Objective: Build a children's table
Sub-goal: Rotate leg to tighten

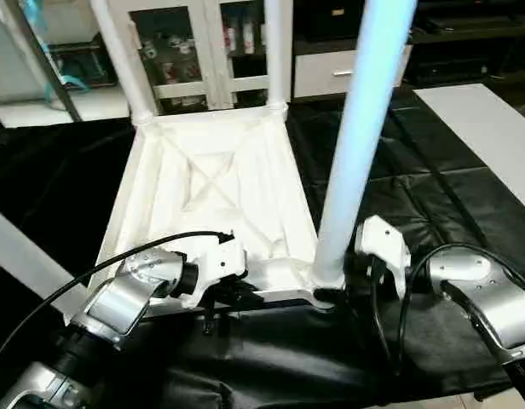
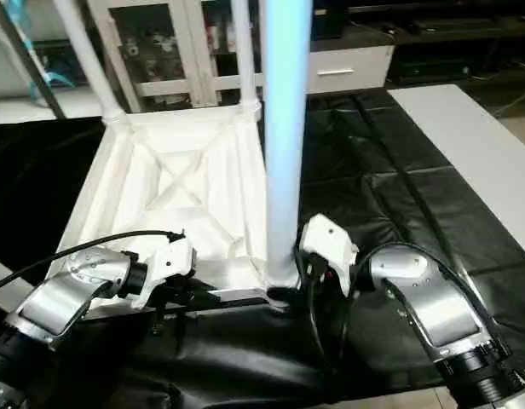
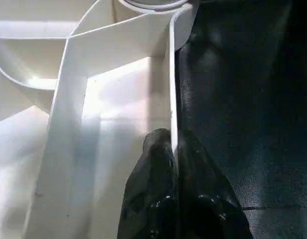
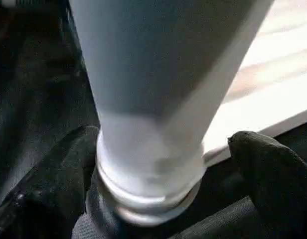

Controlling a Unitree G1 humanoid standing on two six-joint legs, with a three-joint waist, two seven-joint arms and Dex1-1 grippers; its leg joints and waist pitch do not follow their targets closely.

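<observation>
The tabletop [image 1: 213, 192] lay upside down on the black cover [image 1: 390, 162], ribbed side up, with two legs [image 1: 119, 51] standing in the far corner sockets and a third leg [image 1: 352, 145] upright in the near corner on my right. I judged it was turned over so that the sockets faced up and the legs could be pushed in from above.

My left gripper [image 3: 172, 149] was pinched shut on the thin near rim of the tabletop, one finger inside and one outside; I took that as a hold to keep the top from sliding or tipping while the leg was seated. My right gripper [image 4: 163, 164] stood wide apart around the foot of the third leg just above its socket [image 4: 143, 206], fingers [image 4: 265, 169] flanking it. The finger on one side seemed to touch or nearly touch the leg, the other stood off, so I was not squeezing it.

The tops of all four legs ran out of view, so I could not tell how straight they stood. How deep the near leg sat in its socket was hard to make out. The near left corner was hidden behind my left forearm [image 1: 130, 294], but a fourth leg showed at the left edge, standing at that corner.
</observation>
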